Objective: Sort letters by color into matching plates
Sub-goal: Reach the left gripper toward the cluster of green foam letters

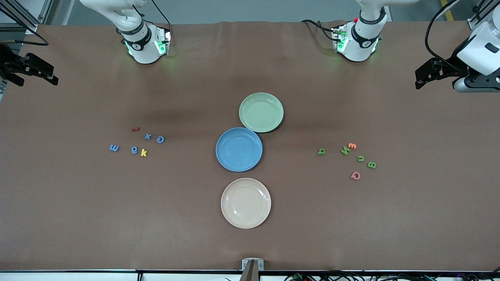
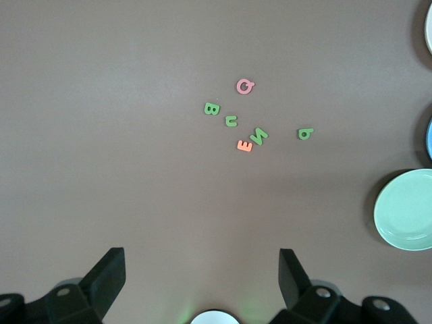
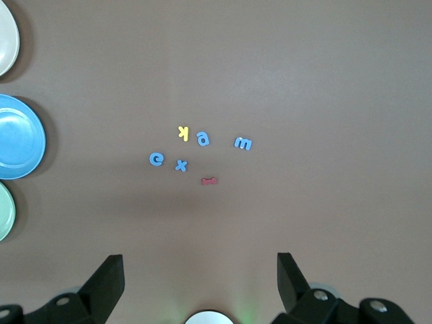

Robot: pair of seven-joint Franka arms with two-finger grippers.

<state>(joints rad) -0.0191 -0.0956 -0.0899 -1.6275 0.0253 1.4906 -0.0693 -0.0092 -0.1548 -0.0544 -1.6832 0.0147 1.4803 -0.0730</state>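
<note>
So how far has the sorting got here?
Nothing is sorted yet: the green plate and blue plate hold no letters. Nothing is in hand; the left tool and right tool hang open, waiting. Left: four blue letters and four green letters.

brown table point(image 1: 78, 218), grey floor point(image 1: 234, 9)

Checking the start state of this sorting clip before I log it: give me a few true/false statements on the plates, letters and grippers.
1. All three plates are empty. True: green plate, blue plate, cream plate.
2. The blue letters lie toward the left arm's end. False: toward the right arm's end.
3. The left gripper holds a green letter. False: its fingers are open, empty, above the green letters.
4. The right gripper is open. True.
5. The cream plate is nearest the front camera. True.
</note>
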